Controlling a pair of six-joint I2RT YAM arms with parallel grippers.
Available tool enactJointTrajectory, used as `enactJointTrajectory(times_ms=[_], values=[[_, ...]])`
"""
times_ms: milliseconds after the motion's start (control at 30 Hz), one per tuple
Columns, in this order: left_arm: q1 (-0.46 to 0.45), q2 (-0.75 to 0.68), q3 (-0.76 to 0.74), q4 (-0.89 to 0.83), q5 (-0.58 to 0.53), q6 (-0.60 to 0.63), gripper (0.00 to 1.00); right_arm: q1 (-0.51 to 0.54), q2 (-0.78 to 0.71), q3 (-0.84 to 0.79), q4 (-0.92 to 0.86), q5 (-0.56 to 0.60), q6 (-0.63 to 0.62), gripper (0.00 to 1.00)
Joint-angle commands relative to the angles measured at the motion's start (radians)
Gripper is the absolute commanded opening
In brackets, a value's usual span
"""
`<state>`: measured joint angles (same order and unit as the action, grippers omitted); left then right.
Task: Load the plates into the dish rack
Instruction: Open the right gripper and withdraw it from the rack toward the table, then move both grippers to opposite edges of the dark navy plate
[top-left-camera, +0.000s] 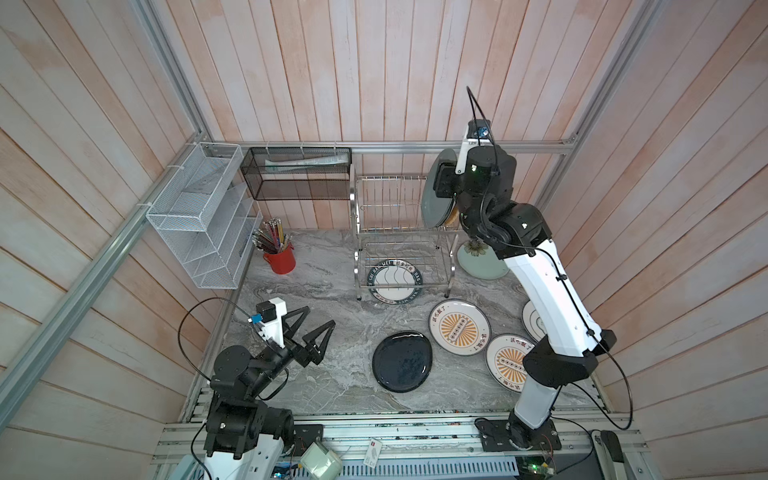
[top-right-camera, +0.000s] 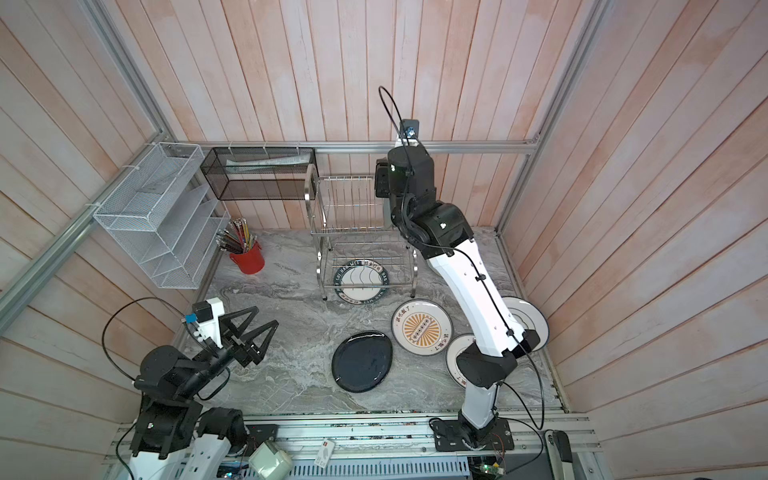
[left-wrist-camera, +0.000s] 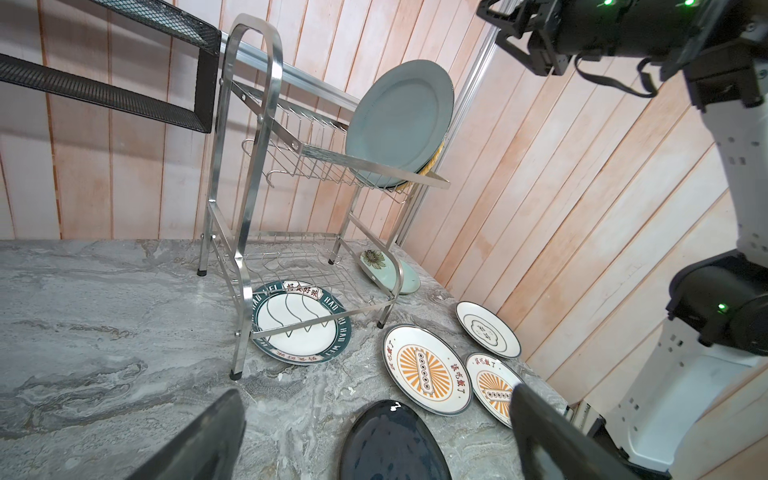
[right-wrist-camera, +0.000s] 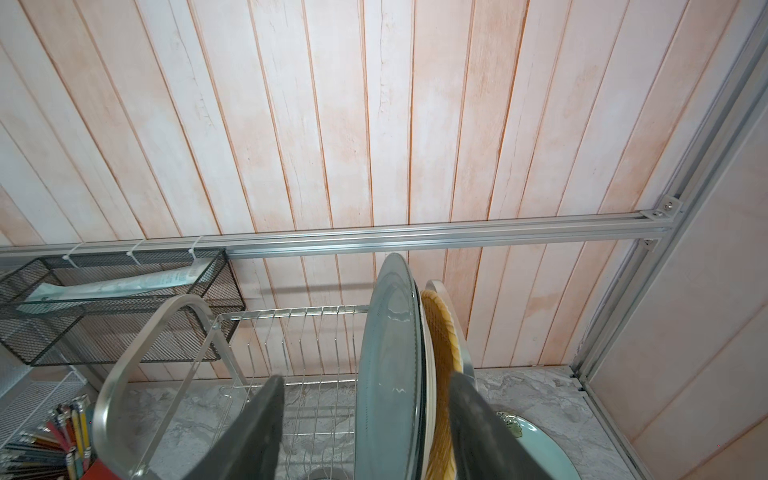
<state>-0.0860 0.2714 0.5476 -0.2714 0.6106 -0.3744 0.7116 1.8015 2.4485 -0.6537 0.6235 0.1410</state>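
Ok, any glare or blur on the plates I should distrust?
Right wrist view: highlights streak the grey-teal plate; the fingers are soft-edged. Left wrist view: small glint on the black plate. Both top views: even light, wall planks bow toward the edges.

Dish rack (left-wrist-camera: 374, 167): polished metal wire and tube, mirror-bright. Black plate (top-left-camera: 402, 361): high-gloss glaze. Grey-teal plate (left-wrist-camera: 401, 120): smooth, satin sheen. Tabletop (top-left-camera: 332, 374): smooth, marble-look. Wall planks (top-left-camera: 374, 83): matt, wood-grain.

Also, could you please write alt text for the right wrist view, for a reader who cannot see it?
A grey-teal plate stands on edge in the dish rack, a yellow woven-look plate close beside it. The dark fingers of the right gripper straddle both, spread open. Pale wall planks fill the background.
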Motion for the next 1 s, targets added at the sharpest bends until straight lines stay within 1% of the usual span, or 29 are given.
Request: enactJointTrajectory(times_ms=[0,133,267,333,400,467,500,533,600,667,733,800,900,967], values=[[-0.004,0.023,-0.001,-0.013,-0.024,-0.021,1.00,0.019,-0.072,-0.036,0.007,-0.069,-0.021,0.70],[-0.010,0.066,0.015,-0.040,-0.037,-0.036,1.00,0.027,-0.217,-0.259,0.066,-0.135,-0.014,0.75],[-0.049,0.131,0.024,-0.051,-0.038,-0.061,1.00,0.038,-0.443,-0.616,0.198,-0.165,0.014,0.82],[-0.091,0.179,0.042,-0.074,-0.038,-0.057,1.00,0.038,-0.545,-0.767,0.238,-0.181,0.035,0.86],[-0.156,0.220,0.052,-0.091,-0.048,-0.055,1.00,0.038,-0.649,-0.917,0.267,-0.206,0.069,0.89],[-0.228,0.259,0.068,-0.119,-0.110,-0.072,1.00,0.038,-0.736,-1.057,0.276,-0.259,0.101,0.92],[-0.258,0.288,0.079,-0.138,-0.130,-0.097,1.00,0.037,-0.767,-1.108,0.276,-0.279,0.112,0.93],[-0.271,0.312,0.080,-0.143,-0.124,-0.126,1.00,0.037,-0.802,-1.176,0.280,-0.304,0.127,0.94],[-0.279,0.372,0.060,-0.139,-0.076,-0.210,1.00,0.033,-0.863,-1.293,0.290,-0.352,0.145,0.97],[-0.293,0.402,0.017,-0.119,-0.052,-0.275,1.00,0.017,-0.920,-1.401,0.299,-0.425,0.171,0.98],[-0.327,0.391,-0.049,-0.078,-0.077,-0.331,1.00,-0.010,-0.961,-1.488,0.322,-0.502,0.197,0.98],[-0.369,0.374,-0.120,-0.019,-0.105,-0.385,1.00,-0.052,-0.992,-1.580,0.352,-0.606,0.229,0.98],[-0.443,0.419,-0.186,0.064,-0.122,-0.427,0.99,-0.105,-1.018,-1.697,0.407,-0.734,0.266,0.98],[-0.495,0.467,-0.201,0.081,-0.164,-0.428,0.98,-0.140,-1.027,-1.756,0.446,-0.821,0.285,0.98]])
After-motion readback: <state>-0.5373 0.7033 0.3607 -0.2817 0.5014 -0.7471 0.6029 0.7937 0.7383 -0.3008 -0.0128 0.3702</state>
